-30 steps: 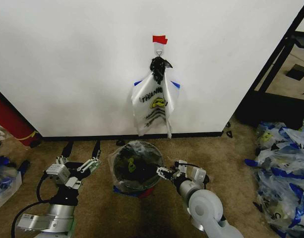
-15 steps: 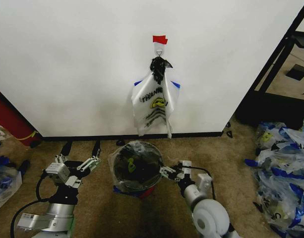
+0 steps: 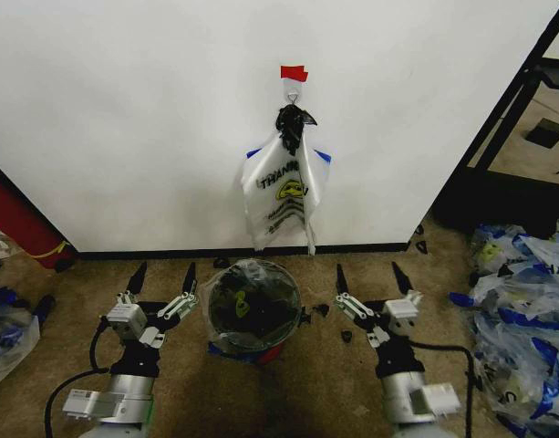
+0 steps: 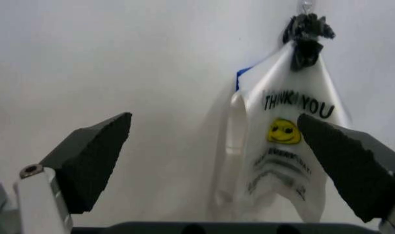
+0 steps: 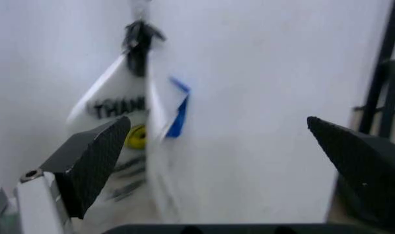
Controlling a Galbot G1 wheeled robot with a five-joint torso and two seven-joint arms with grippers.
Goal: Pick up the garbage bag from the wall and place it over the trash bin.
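Note:
The see-through garbage bag (image 3: pixel 247 305) with a yellow print is draped over the small black trash bin (image 3: pixel 272 352) with a red base, on the carpet by the wall (image 3: pixel 124 119). My left gripper (image 3: pixel 165 269) stands open just left of the bin, fingers pointing at the wall. My right gripper (image 3: pixel 367 269) stands open just right of the bin, apart from it. A whiter bag (image 3: pixel 284 196) with black lettering and a smiley hangs from the hook (image 3: pixel 294 89) under red tape. That white bag (image 4: pixel 292 146) also shows past my open left gripper (image 4: pixel 214 118), and the white bag (image 5: pixel 116 114) past my open right gripper (image 5: pixel 218 121).
A heap of clear-and-blue bags (image 3: pixel 525 310) lies at the right, more bags (image 3: pixel 1 333) at the left edge. A red object (image 3: pixel 19 224) leans by the left wall. A black rack (image 3: pixel 516 119) stands at the back right. Small black bits (image 3: pixel 320 310) lie beside the bin.
My right gripper has come off the bin's right rim, moved right and turned its open fingers toward the wall. The left gripper has shifted slightly nearer the bin.

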